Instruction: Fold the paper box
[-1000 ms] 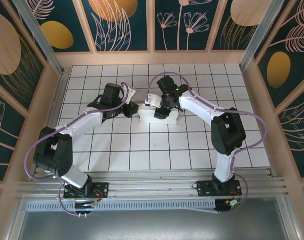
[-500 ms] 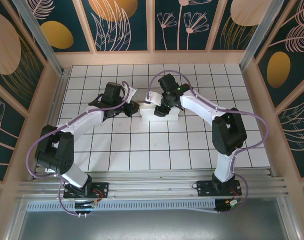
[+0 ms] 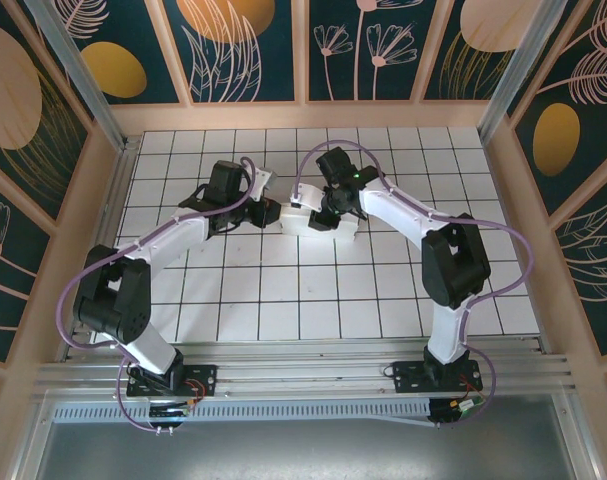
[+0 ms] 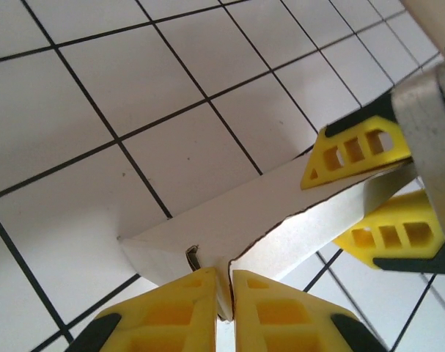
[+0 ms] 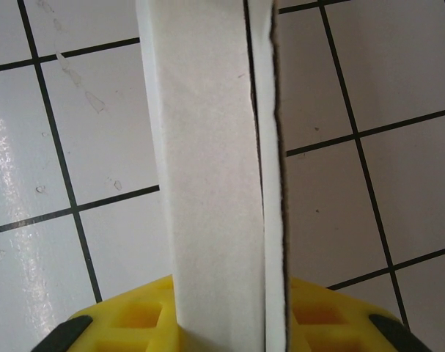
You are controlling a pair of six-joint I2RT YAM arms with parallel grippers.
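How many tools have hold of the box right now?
2: left tool pinches the box at its left end; right tool grips a wall near its middle.

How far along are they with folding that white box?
Partly done: the paper box has panels raised off the table rather than lying flat. In hand: the left gripper pinches a thin edge at one end, and the right gripper is clamped over two cardboard layers pressed together, apparently a wall being doubled over. Left: edges look loose and the box is not yet closed, so tucking and closing seem to remain.
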